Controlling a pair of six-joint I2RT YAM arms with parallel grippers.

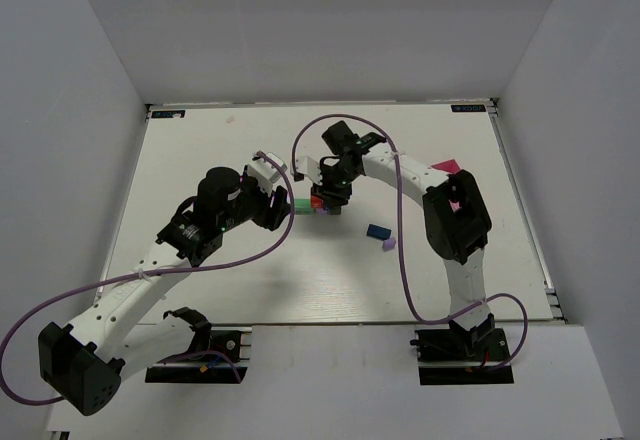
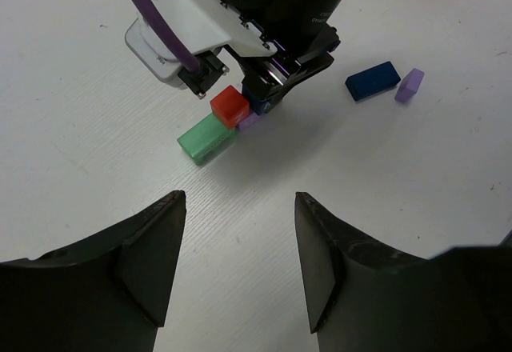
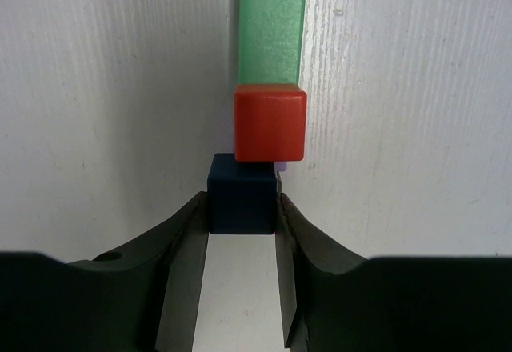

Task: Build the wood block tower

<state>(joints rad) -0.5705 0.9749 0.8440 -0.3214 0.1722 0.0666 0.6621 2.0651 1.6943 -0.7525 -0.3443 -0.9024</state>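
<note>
Near the middle of the table (image 1: 330, 290), a little toward the far side, the right pincer (image 3: 242, 208) is clamped on a dark blue cube (image 3: 242, 196). Its two black fingers (image 3: 186, 240) press flat against the cube's opposite sides, parted only as far as the cube is wide. The cube sits at the right end of the tower (image 1: 313, 203), up against a red cube (image 3: 270, 122). A green bar (image 3: 273, 24) lies lengthwise at the red cube's other side. A sliver of pale purple block (image 2: 250, 122) shows low down beside the red cube and under the pincer (whether the dark blue cube rests on it cannot be told).

The left pincer (image 2: 240, 208) hangs just left of the tower with its fingers spread wide. It holds nothing, and only bare table shows between them.

To the right of the tower and nearer, two loose wood blocks lie close together, a dark blue bar (image 1: 378, 230) and a small purple piece (image 1: 389, 245). A pink tray (image 1: 447, 167) lies on the right side, partly hidden by the right arm.

The table is white with a faint wood grain, and plain pale grey walls (image 1: 80, 110) close it in at the left, right and far sides. A purple cable (image 1: 405, 260) loops along each arm.
</note>
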